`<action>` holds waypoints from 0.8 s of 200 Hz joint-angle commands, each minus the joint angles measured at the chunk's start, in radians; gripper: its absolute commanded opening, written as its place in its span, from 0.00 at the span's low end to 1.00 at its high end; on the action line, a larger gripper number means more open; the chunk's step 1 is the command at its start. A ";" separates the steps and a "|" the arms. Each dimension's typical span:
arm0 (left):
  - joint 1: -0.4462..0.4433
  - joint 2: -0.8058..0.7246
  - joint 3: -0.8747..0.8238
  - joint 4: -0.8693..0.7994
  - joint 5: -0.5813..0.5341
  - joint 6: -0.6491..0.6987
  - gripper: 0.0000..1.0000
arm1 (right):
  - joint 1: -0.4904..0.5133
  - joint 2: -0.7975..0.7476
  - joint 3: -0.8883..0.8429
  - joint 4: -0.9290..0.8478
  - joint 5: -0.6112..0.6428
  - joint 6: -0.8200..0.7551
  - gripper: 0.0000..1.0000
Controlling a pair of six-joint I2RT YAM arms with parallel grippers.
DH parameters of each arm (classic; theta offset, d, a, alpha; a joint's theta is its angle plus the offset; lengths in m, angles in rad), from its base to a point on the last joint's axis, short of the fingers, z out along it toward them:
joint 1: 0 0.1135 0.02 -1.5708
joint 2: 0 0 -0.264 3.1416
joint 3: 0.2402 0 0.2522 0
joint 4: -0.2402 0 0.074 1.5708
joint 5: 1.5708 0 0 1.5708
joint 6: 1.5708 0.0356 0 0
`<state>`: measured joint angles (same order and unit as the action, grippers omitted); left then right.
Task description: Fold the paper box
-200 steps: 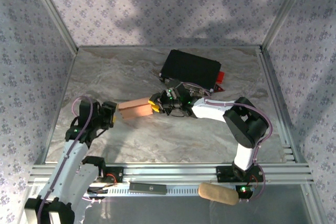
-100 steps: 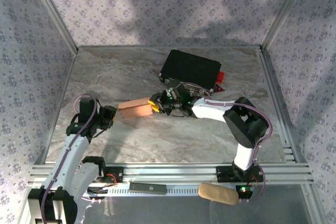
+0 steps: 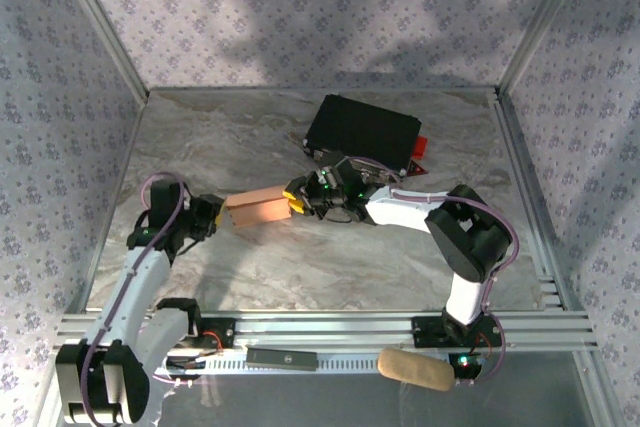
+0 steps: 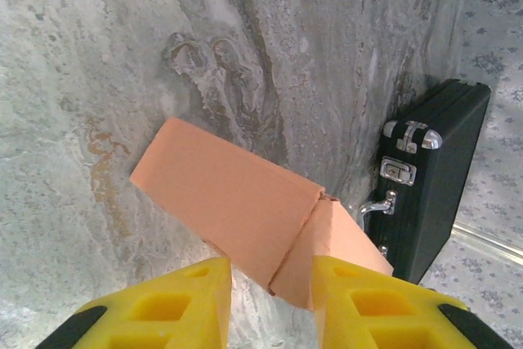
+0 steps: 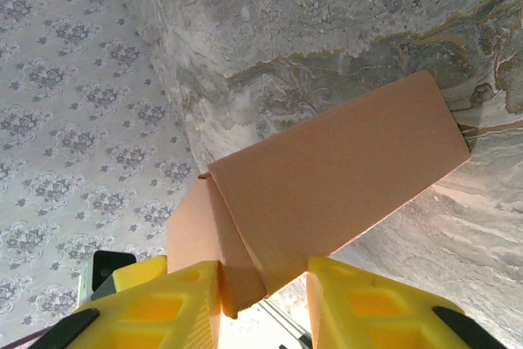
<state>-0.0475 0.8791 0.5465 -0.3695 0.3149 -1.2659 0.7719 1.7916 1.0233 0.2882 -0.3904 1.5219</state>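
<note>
Seen from above, the paper box (image 3: 258, 210) is up off the bench (image 3: 250, 147) as a formed tube between the arms. The left end effector (image 3: 212, 215) is just beside one end and the right end effector (image 3: 293, 202) touches the other.

In the left wrist view, a creased end flap sits between the fingers (image 4: 176, 296) — clenched or loose, it cannot be told.

In the right wrist view, another flap hangs beside the fingers (image 5: 184, 296), and the grip is equally unclear.

The body looks done; the ends seem left to tuck.
</note>
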 commanded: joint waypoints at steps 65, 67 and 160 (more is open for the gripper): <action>0.004 0.000 -0.048 0.069 0.060 -0.011 0.28 | -0.002 0.031 -0.004 -0.069 0.008 -0.014 0.32; 0.004 -0.002 -0.048 0.068 0.058 -0.010 0.28 | -0.002 0.031 -0.003 -0.068 0.008 -0.013 0.32; 0.004 -0.006 -0.101 0.084 0.026 -0.018 0.20 | 0.000 0.026 -0.005 -0.072 0.012 -0.017 0.32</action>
<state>-0.0475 0.8677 0.4770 -0.2771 0.3523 -1.2827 0.7723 1.7943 1.0237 0.2886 -0.3904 1.5188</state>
